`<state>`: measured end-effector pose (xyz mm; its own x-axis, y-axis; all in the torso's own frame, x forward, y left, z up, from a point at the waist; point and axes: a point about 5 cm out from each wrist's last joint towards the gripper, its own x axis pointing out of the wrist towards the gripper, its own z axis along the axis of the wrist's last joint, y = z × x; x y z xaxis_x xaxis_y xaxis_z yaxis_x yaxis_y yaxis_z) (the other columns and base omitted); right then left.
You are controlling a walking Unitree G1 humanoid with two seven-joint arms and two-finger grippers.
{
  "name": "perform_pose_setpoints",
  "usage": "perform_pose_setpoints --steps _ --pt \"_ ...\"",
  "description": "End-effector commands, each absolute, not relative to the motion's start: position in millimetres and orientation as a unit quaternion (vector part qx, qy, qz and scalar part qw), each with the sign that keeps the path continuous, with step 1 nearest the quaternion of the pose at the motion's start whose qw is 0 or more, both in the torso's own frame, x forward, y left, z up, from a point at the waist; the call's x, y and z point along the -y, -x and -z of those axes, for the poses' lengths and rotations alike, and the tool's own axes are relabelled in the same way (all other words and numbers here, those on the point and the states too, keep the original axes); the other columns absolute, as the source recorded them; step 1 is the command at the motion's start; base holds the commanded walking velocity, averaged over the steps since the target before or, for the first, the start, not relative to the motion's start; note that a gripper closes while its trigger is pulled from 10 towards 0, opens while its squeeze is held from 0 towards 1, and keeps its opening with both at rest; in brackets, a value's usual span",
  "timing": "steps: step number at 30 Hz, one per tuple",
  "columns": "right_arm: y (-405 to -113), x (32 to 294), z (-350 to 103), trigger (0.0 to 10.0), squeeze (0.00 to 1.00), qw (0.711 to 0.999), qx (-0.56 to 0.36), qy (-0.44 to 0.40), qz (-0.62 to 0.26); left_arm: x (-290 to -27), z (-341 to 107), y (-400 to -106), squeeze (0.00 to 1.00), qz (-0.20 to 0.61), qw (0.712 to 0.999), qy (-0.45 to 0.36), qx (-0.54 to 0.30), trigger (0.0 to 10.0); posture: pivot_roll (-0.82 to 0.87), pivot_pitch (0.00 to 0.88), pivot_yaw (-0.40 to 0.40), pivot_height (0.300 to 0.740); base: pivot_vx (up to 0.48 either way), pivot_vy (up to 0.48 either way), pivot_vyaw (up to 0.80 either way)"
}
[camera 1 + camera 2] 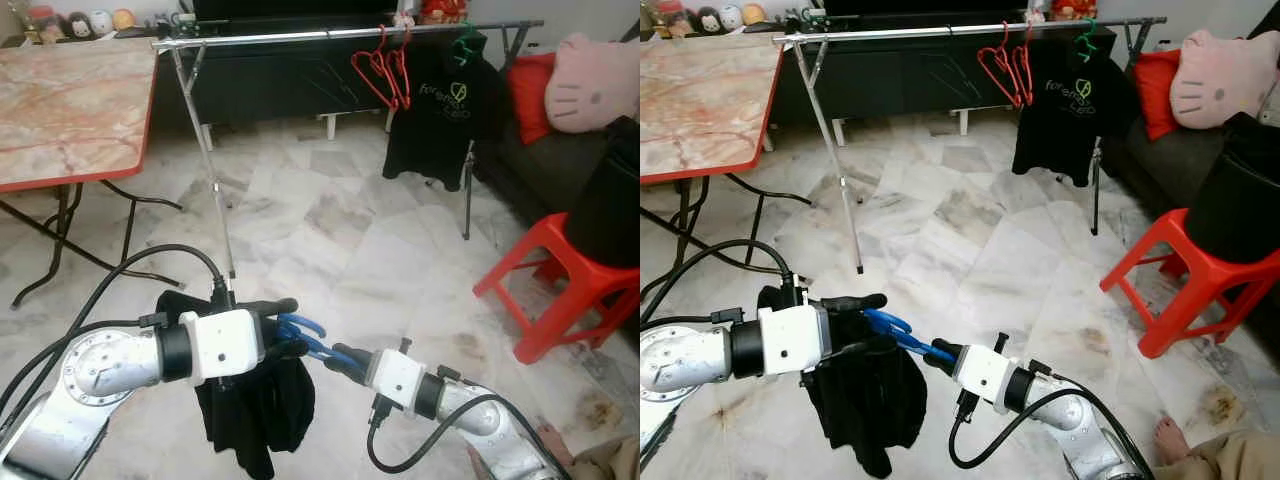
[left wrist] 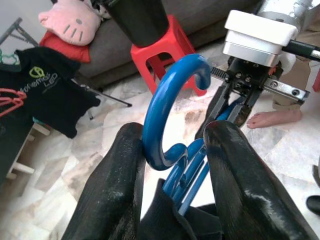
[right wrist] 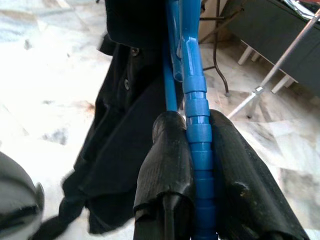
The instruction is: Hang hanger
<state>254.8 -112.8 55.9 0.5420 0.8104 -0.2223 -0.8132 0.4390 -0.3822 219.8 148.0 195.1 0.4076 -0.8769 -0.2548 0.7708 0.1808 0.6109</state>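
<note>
A blue hanger carrying a black garment is held low in front of me over the floor. My left gripper is open around the hanger at the base of its hook, one finger on each side. My right gripper comes in from the right and is shut on one ribbed arm of the blue hanger. The metal clothes rail stands far ahead across the room. It carries red hangers and a black T-shirt on a green hanger.
A marble-topped folding table with a red edge stands at the left. A red plastic stool and a dark sofa with a pink plush cushion are at the right. A person's bare foot is at the lower right. Tiled floor lies between me and the rail.
</note>
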Motion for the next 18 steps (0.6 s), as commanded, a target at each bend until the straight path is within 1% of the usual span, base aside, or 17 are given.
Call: perform_pose_setpoints --steps 1,4,5,6,7,8,9,14,18 --pt "-265.6 120.0 -68.1 0.0 0.0 0.875 0.021 0.204 -0.438 -149.8 -196.0 -216.1 0.0 0.547 0.756 -0.353 0.07 10.0 0.03 0.068 -0.021 0.74 0.0 0.0 0.0" --pt "-266.7 120.4 -68.7 0.0 0.0 0.878 0.022 0.199 -0.435 -150.5 -198.6 -221.2 0.0 0.526 0.771 -0.351 0.082 10.0 0.03 0.068 -0.023 0.74 0.0 0.0 0.0" --pt "-266.7 120.1 -68.6 0.0 0.0 0.878 0.022 0.199 -0.436 -150.8 -200.4 -224.4 0.0 0.512 0.78 -0.348 0.093 10.0 0.03 0.066 -0.021 0.74 0.0 0.0 0.0" --pt "-266.7 120.1 -68.6 0.0 0.0 0.878 0.022 0.199 -0.436 -150.8 -200.4 -224.4 0.0 0.512 0.78 -0.348 0.093 10.0 0.03 0.066 -0.021 0.74 0.0 0.0 0.0" --pt "-266.7 119.8 -68.5 0.0 0.0 0.877 0.021 0.199 -0.436 -150.9 -201.7 -226.6 0.0 0.502 0.787 -0.345 0.1 10.0 0.03 0.066 -0.021 0.74 0.0 0.0 0.0" --pt "-265.7 118.8 -68.1 0.0 0.0 0.877 0.02 0.196 -0.439 -148.3 -207.5 -231.8 0.0 0.474 0.807 -0.326 0.129 10.0 0.03 0.066 -0.021 0.74 0.0 0.0 0.0" --pt "-265.0 118.4 -67.8 0.0 0.0 0.876 0.02 0.195 -0.442 -146.5 -209.7 -232.7 0.0 0.468 0.813 -0.318 0.14 10.0 0.03 0.066 -0.021 0.74 0.0 0.0 0.0" --pt "-263.0 116.9 -65.8 0.0 0.0 0.873 0.016 0.192 -0.448 -142.4 -209.6 -230.9 0.0 0.478 0.809 -0.312 0.142 10.0 0.02 0.059 -0.022 0.74 0.0 0.0 0.0" --pt "-264.9 117.3 -67.6 0.0 0.0 0.878 0.022 0.191 -0.438 -146.2 -205.8 -231.9 0.0 0.48 0.804 -0.326 0.131 10.0 0.02 0.06 -0.022 0.74 0.0 0.0 0.0"
